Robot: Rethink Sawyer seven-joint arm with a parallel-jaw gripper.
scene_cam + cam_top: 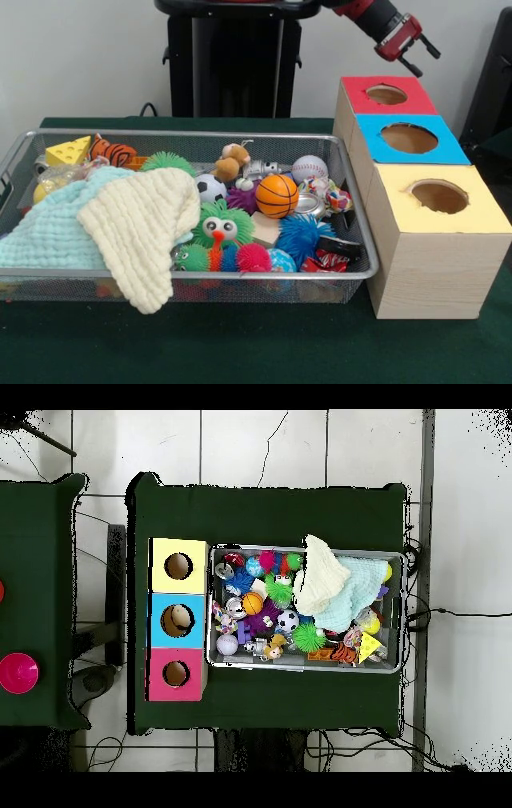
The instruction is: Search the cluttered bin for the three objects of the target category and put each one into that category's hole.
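The silver wire-mesh bin (192,274) is full of toys; it also shows in the overhead view (305,669). A brown monkey-like plush (232,160) lies at the bin's far side, and shows in the overhead view (272,648). An orange striped tiger plush (112,150) lies at the far left. A third plush does not show. The round hole in the red top (386,94) is on the farthest box, and shows in the overhead view (176,674). My gripper (422,58) hangs above and just right of the red hole, open and empty. The overhead view does not show it.
A blue-topped hole (409,138) and a yellow-topped hole (438,196) follow the red one towards the camera. A cream cloth (144,220) and a pale blue cloth (48,232) cover the bin's left half. A toy basketball (277,196), spiky balls and a cheese wedge (69,150) lie around.
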